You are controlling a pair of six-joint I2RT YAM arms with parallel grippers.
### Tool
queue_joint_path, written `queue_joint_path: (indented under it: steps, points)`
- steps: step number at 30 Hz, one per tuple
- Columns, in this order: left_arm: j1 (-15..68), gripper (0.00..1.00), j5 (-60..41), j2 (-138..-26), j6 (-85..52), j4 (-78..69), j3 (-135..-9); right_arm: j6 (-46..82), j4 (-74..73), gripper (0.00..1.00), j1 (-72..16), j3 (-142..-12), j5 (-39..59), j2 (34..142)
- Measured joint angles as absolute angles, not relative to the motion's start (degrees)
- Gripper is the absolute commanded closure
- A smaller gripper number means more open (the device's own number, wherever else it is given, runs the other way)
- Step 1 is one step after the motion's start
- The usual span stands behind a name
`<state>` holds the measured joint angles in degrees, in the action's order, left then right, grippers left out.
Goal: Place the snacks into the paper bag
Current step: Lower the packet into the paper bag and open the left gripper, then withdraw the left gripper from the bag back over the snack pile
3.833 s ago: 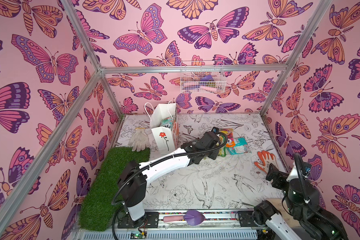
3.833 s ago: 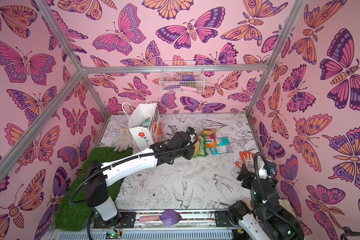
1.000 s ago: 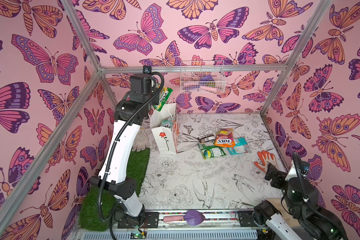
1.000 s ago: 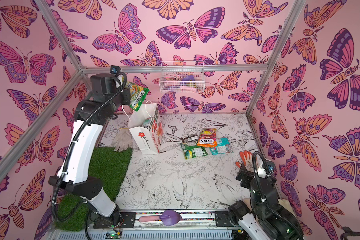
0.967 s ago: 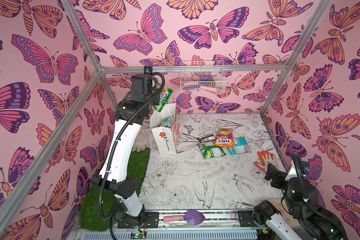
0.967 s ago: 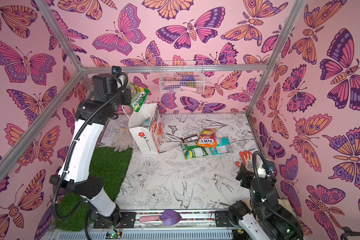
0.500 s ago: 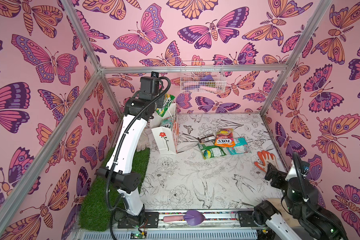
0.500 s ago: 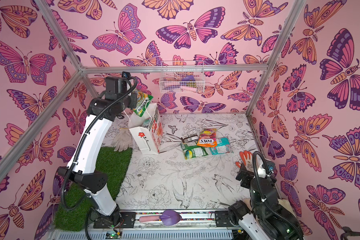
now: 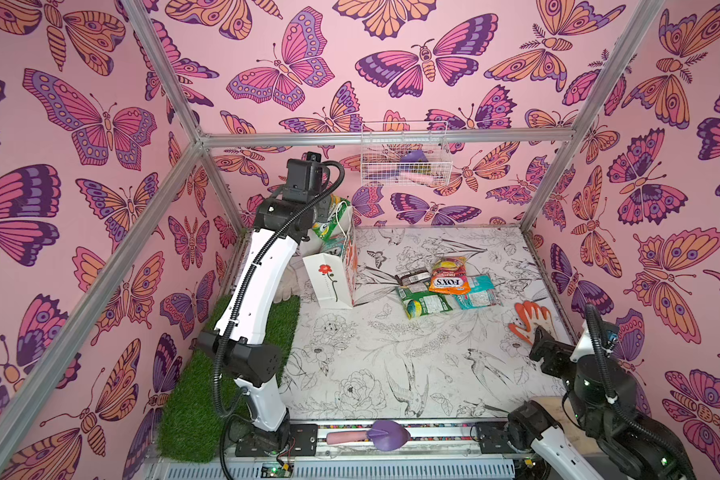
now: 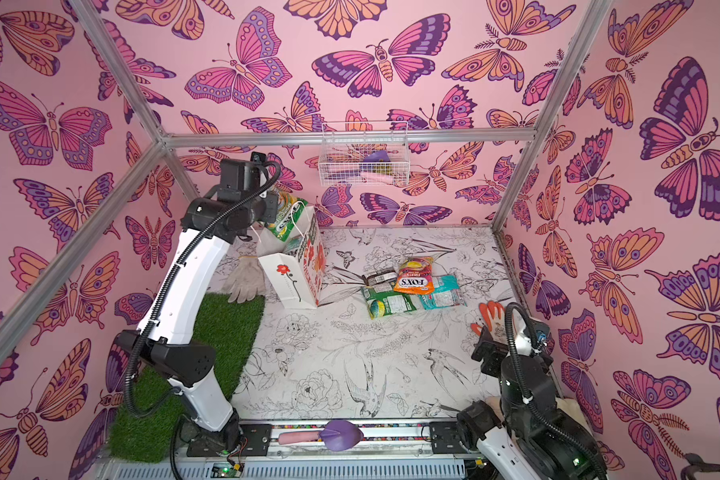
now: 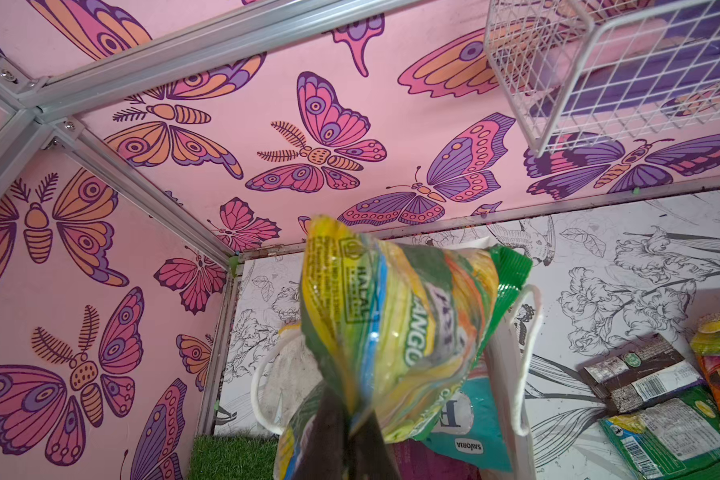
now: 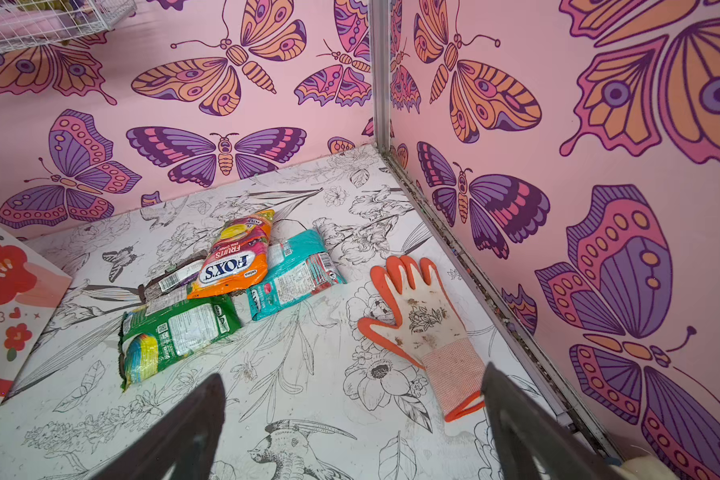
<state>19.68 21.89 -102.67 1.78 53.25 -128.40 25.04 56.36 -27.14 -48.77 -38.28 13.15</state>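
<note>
1. Above the paper bag [image 9: 332, 279], in both top views, the left claw [image 9: 324, 210] is pressed together on a yellow-green packet [image 9: 328, 222]. The packet hangs just below the claw, at the bag's open mouth. The bag stands upright directly beneath this claw. Well away from it, the FOX'S bag [image 9: 446, 279], a green packet [image 9: 427, 302], a teal packet [image 9: 476, 291] and a dark brown bar [image 9: 412, 276] lie clustered on the table [image 9: 371, 374]. The right claw [image 9: 543, 345] is held raised just beside an orange glove [image 9: 531, 318].
2. In the left wrist view, the left claw [image 11: 346, 415] pinches the crumpled end of the yellow-green packet [image 11: 391, 332]. The bag's cord handles [image 11: 524, 361] loop just beyond it, and another teal packet [image 11: 462, 428] lies inside the bag beneath it.
3. In the right wrist view, the right claw [image 12: 350, 415] is spread wide around bare table. The glove's cuff [image 12: 454, 374] lies just beside one finger [image 12: 516, 424], and the snack cluster lies farther ahead.
</note>
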Motion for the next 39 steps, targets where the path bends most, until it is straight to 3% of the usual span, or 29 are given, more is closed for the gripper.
queue_joint_path:
  steps: [9, 28, 39]
  points:
    - [21.37, 0.75, 21.89, -102.61, 1.13, 53.17, -128.31, 25.06, 56.36, 0.03, -27.14, -48.77, -38.28, 13.15]
    - [27.77, 0.7, 21.89, -100.07, 1.72, 52.53, -128.38, 25.06, 56.38, 0.02, -27.14, -48.77, -38.26, 13.15]
    - [36.51, 0.56, 21.47, -100.18, 5.23, 52.45, -130.17, 25.06, 56.36, 0.0, -27.14, -48.75, -38.02, 13.15]
